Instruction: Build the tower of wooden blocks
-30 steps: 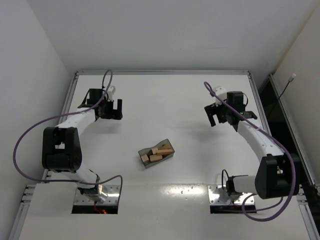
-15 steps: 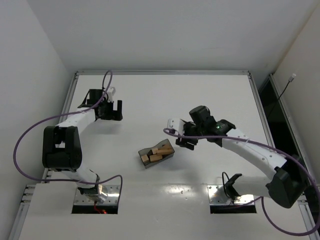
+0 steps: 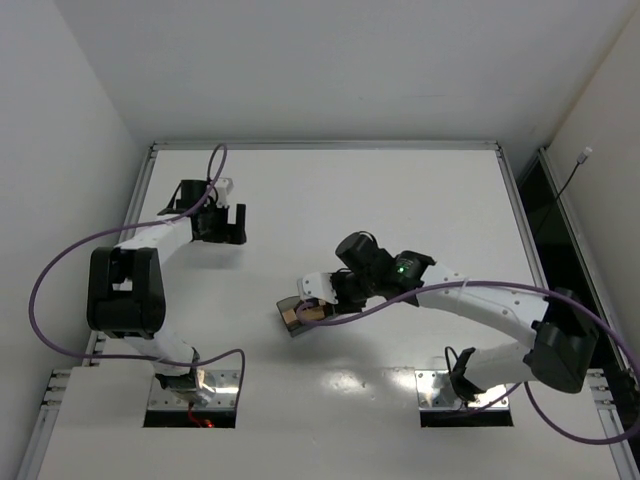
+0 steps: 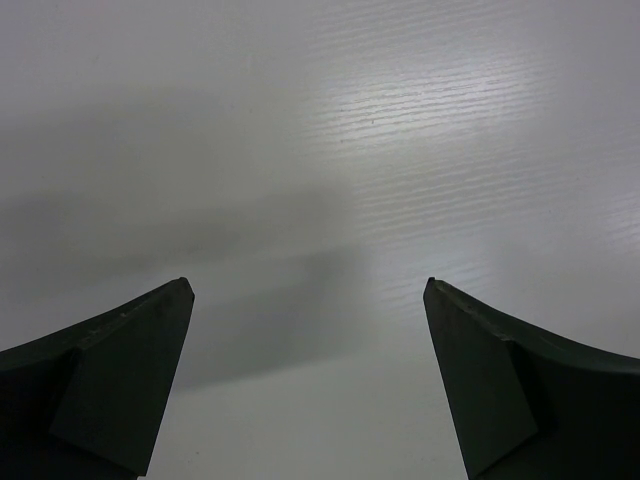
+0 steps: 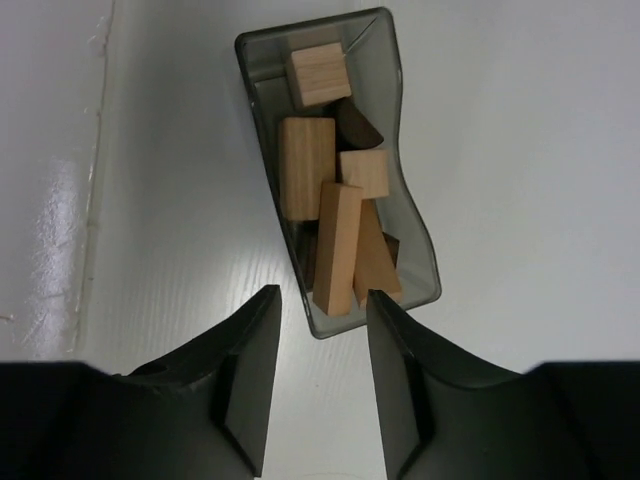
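Observation:
Several wood blocks lie jumbled in a grey translucent tray [image 5: 412, 212]: a tan cube [image 5: 318, 75], a tan cuboid [image 5: 306, 167], a long tan block [image 5: 338, 247] and dark brown pieces [image 5: 355, 125]. My right gripper [image 5: 322, 295] hovers over the tray's near end, its jaws narrowed but apart, with nothing between them. From above, the right gripper [image 3: 318, 292] covers part of the tray [image 3: 285, 304]. My left gripper [image 3: 232, 222] stands wide open over bare table at the back left, and nothing lies between its fingers [image 4: 120, 370]. No tower shows in any view.
The white table [image 3: 330, 190] has a raised metal rim along its back and sides. Both arm bases sit at the near edge. White walls close in on the left and at the back.
My right arm has swung from the back right down to the tray at the table's middle, and its jaws have narrowed. The left arm has stayed put.

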`<state>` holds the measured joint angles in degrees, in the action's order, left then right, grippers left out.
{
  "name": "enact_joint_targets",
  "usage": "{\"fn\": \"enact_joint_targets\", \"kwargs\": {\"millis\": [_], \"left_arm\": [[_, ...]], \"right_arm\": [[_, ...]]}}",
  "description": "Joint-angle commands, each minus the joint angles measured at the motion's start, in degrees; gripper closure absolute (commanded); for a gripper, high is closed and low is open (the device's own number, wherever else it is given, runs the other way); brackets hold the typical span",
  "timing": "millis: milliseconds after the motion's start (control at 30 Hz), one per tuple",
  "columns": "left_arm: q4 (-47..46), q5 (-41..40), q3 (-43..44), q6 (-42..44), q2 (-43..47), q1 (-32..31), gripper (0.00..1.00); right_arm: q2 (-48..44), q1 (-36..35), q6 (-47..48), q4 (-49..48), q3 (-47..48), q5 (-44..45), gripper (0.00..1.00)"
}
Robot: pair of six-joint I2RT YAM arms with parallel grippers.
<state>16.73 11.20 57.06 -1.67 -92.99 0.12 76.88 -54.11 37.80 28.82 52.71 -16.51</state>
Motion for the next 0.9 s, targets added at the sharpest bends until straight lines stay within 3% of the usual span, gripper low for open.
{"fn": "enact_joint_targets", "kwargs": {"millis": [0, 233, 467, 733, 867], "left_arm": [[-0.13, 1.45, 1.83, 0.88, 0.18, 0.58, 0.00], [0.50, 2.07, 3.49, 0.88, -2.11, 0.58, 0.00], [1.02, 2.60, 4.03, 0.88, -2.63, 0.58, 0.00], [1.02, 2.60, 4.03, 1.41, -3.16, 0.58, 0.00], [1.02, 2.60, 4.55, 1.41, -4.30, 0.58, 0.00]], "right_arm": [[0.73, -0.12, 0.78, -2.28, 3.89, -2.47, 0.65], [3.01, -5.39, 7.37, -0.08, 2.75, -3.61, 0.74], [8.53, -6.63, 8.08, -1.22, 4.76, -2.21, 0.76], [14.35, -6.10, 6.93, -1.75, 9.25, -3.26, 0.63], [17.59, -6.10, 6.93, -0.70, 11.71, -4.49, 0.63]]}}
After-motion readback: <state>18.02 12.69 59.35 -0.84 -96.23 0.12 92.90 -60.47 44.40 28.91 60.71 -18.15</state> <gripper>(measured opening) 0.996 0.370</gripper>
